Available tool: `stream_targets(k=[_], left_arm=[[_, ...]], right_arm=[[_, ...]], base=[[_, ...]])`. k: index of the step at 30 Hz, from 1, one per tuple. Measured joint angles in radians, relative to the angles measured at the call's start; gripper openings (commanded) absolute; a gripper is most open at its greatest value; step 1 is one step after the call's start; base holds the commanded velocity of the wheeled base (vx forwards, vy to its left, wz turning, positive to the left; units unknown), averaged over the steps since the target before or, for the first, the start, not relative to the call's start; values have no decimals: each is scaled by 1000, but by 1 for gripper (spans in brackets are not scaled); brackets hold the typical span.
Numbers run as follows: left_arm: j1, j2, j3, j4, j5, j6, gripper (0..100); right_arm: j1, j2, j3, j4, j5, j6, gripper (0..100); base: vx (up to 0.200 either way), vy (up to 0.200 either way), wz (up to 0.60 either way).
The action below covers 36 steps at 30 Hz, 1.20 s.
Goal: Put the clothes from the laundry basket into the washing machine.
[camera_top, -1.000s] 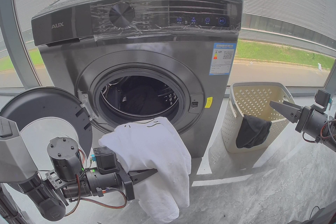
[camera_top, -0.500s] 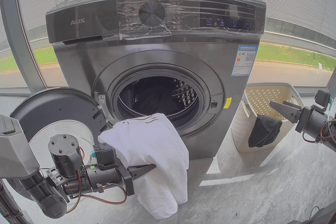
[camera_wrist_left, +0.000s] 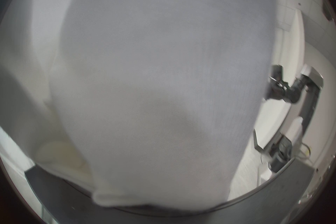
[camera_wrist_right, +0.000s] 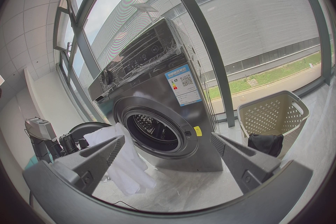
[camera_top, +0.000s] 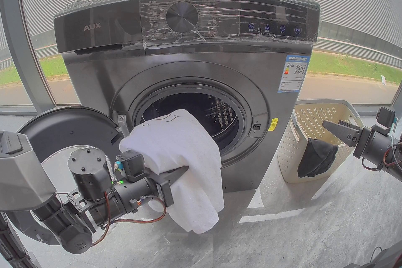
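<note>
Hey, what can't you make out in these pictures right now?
Left tool hold: the white cloth drapes over it in the head view and covers the left wrist view.
Drum contents: dark inside, partly behind the cloth, head view.
Laundry basket bottom: hidden by its near wall and the black garment, head view.

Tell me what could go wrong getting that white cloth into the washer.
The white garment is held in the left hand and hangs well below the drum opening, so its lower end might catch on the rim or stay outside. It may also slip off onto the floor. The black garment hanging over the laundry basket rim could slide off too.
</note>
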<state>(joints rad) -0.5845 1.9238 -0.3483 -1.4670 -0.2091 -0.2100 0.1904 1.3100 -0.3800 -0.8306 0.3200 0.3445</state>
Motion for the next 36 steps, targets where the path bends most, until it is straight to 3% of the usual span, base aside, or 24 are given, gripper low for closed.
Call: stream_targets(k=[3,7,21,27,36], left_arm=[[-1,20,-56,26,81,-68,0],[0,55,-107,57,158,-100,0],[27,129,-218,85,163,-111,0],[23,138,-237,89,171,-164,0],[23,172,-266,93,176,-180,0]], right_arm=[[0,2,-2,0,0,0,100],[0,3,-3,0,0,-1,100],[-1,14,-11,0,0,-1,100],[0,18,-16,-1,0,-1,100],[0,19,-20,0,0,-1,100]], base=[[0,0,0],[0,0,0],[0,0,0],[0,0,0],[0,0,0]])
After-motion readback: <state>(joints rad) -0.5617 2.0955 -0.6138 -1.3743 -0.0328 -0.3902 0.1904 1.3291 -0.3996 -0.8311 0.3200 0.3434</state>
